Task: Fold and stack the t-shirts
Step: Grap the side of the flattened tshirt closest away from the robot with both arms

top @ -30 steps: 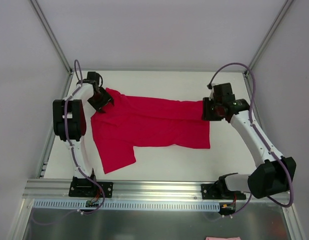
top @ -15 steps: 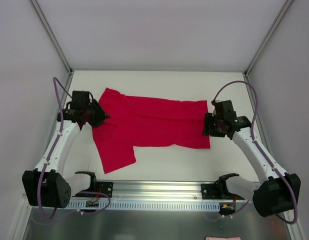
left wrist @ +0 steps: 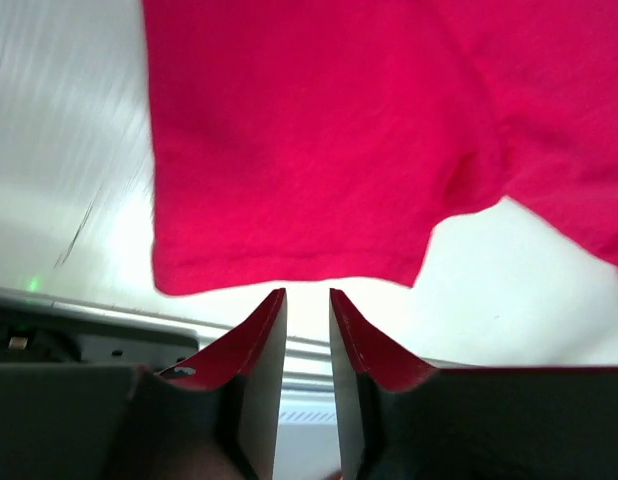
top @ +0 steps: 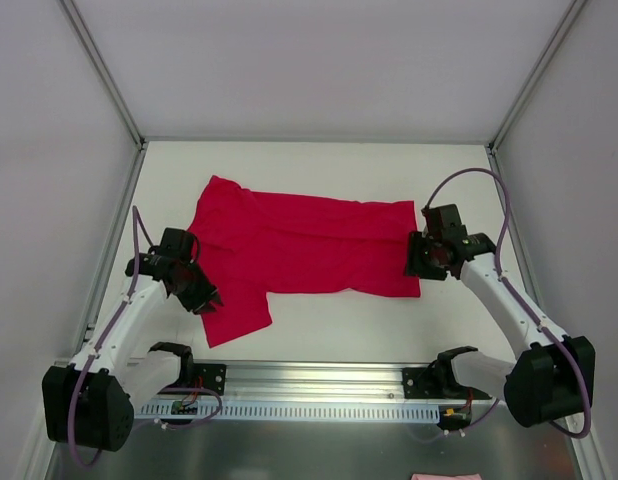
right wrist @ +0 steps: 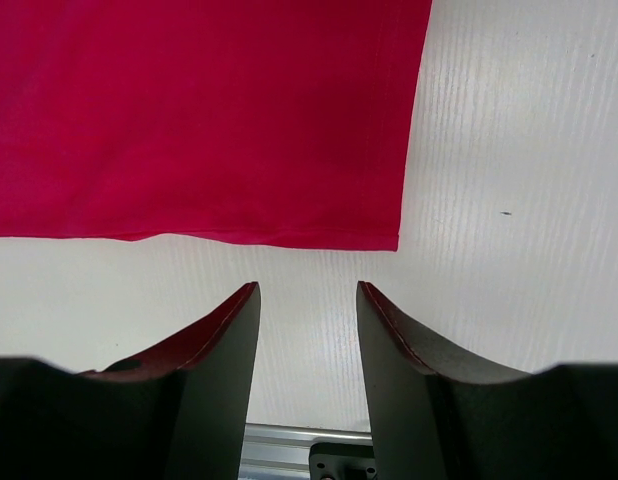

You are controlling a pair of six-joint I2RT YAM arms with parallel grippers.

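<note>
Shifting both arms nearer me, I now hold the left gripper (top: 207, 300), fingers narrow and empty, at the 7 o'clock sleeve (top: 234, 315) of the flat t-shirt (top: 309, 240) and the right gripper (top: 419, 262), wider and empty, at its 4 o'clock hem corner (top: 411, 290), likely poised to fold the near edge.

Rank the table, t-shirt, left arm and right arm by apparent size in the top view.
1. table
2. t-shirt
3. left arm and right arm: they look alike in size, so I rank neither above the other.
</note>
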